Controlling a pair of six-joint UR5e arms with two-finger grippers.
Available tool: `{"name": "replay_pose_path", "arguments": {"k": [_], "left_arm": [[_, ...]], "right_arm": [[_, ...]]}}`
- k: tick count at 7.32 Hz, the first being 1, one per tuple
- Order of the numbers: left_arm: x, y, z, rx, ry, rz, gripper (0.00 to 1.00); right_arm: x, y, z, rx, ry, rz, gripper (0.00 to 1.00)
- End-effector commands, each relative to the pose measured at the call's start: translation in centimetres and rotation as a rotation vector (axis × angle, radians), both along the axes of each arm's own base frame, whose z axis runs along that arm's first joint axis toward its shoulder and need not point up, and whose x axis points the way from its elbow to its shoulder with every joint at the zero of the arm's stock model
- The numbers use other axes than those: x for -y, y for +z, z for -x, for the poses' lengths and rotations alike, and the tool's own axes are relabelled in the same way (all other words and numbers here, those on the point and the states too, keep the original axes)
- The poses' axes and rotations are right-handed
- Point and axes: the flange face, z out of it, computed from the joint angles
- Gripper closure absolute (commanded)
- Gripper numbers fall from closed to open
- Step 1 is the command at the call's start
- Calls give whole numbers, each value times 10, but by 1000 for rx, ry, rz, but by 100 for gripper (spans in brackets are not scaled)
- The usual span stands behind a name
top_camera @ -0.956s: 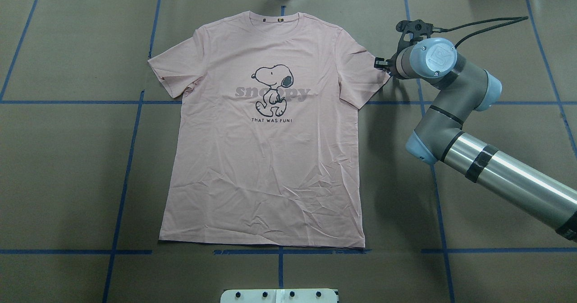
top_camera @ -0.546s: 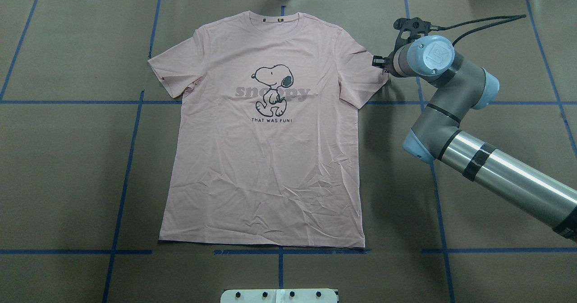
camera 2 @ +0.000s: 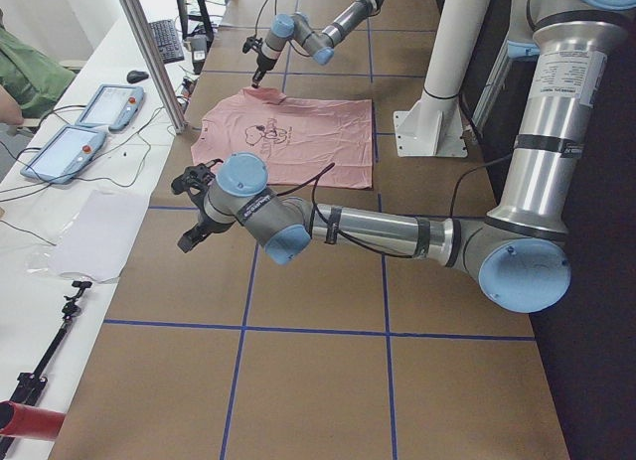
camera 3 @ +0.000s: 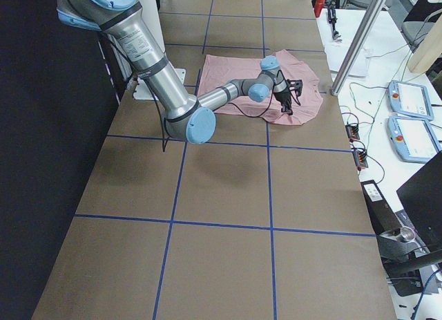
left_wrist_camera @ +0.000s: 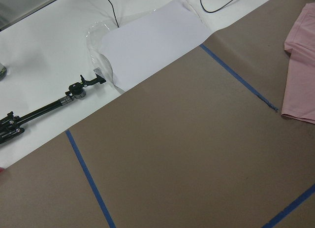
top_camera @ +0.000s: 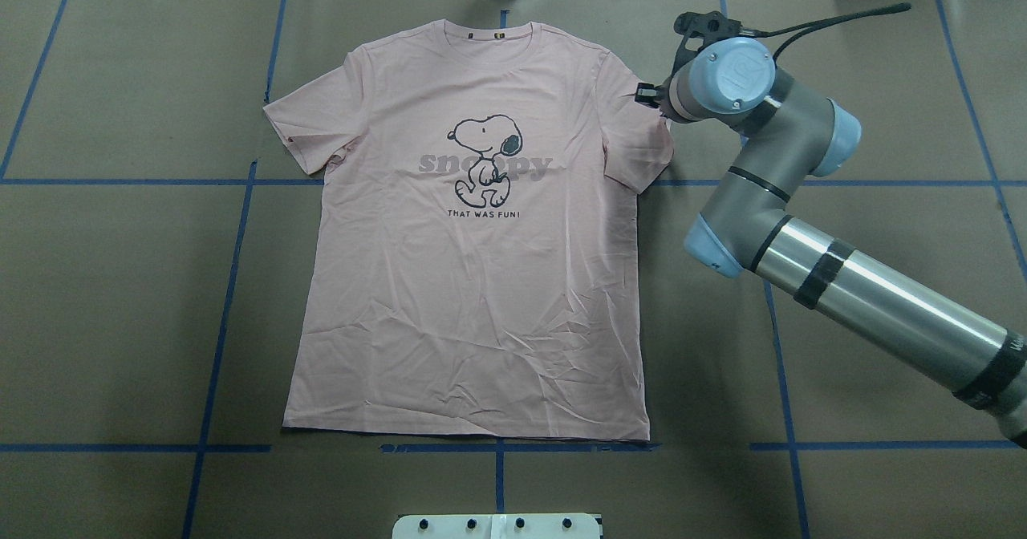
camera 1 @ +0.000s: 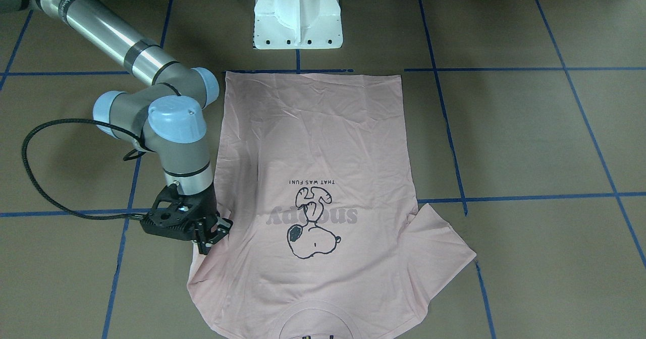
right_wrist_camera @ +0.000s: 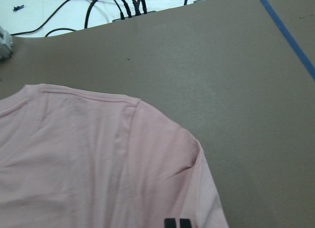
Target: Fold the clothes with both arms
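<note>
1. Shirt [top_camera: 481, 306] is laid flat and front up near the middle of the table [top_camera: 120, 322]. The collar points away from the robot and the hem lies just short of the base [camera 1: 298, 16]. The dog print [top_camera: 484, 160] faces upward.
2. Light creasing is noted across the body. The sleeve on the robot's left is spread flat.
3. The right sleeve [top_camera: 638, 142] is puckered at its outer edge, where it is held.
4. The right gripper [camera 1: 207, 243] is set on that edge. Its fingers are pressed together with the pink fabric pinched between them.
5. The right arm [top_camera: 842, 294] is extended from the robot's right, with its wrist above the sleeve.
6. The left gripper [camera 2: 191, 236] is seen only in the side view. It hangs over bare table, well apart from the shirt, beyond the shirt's left sleeve. Whether it is spread or closed cannot be told.
7. The table is covered in brown paper marked with a grid of blue tape [top_camera: 217, 346].
8. Two tablets [camera 2: 62, 152] are noted on a white bench [camera 2: 60, 222] beside the table.
</note>
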Motion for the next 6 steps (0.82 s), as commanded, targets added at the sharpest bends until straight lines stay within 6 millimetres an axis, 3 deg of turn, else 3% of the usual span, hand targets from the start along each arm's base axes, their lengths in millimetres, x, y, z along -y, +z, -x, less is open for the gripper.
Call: {"name": "replay_pose_path", "arguments": {"k": [1, 2, 4, 5, 6], "left_arm": [[0, 0, 0, 0, 0, 1, 0], [0, 1, 0, 0, 0, 2, 0], [0, 1, 0, 0, 0, 2, 0], [0, 1, 0, 0, 0, 2, 0], [-1, 2, 0, 0, 0, 4, 0]], "right_arm": [[-17, -65, 40, 23, 41, 4, 100], [-21, -73, 53, 20, 43, -2, 100], [-22, -76, 60, 16, 35, -5, 97], [-21, -70, 64, -5, 23, -8, 1], [-21, -71, 64, -14, 8, -23, 0]]}}
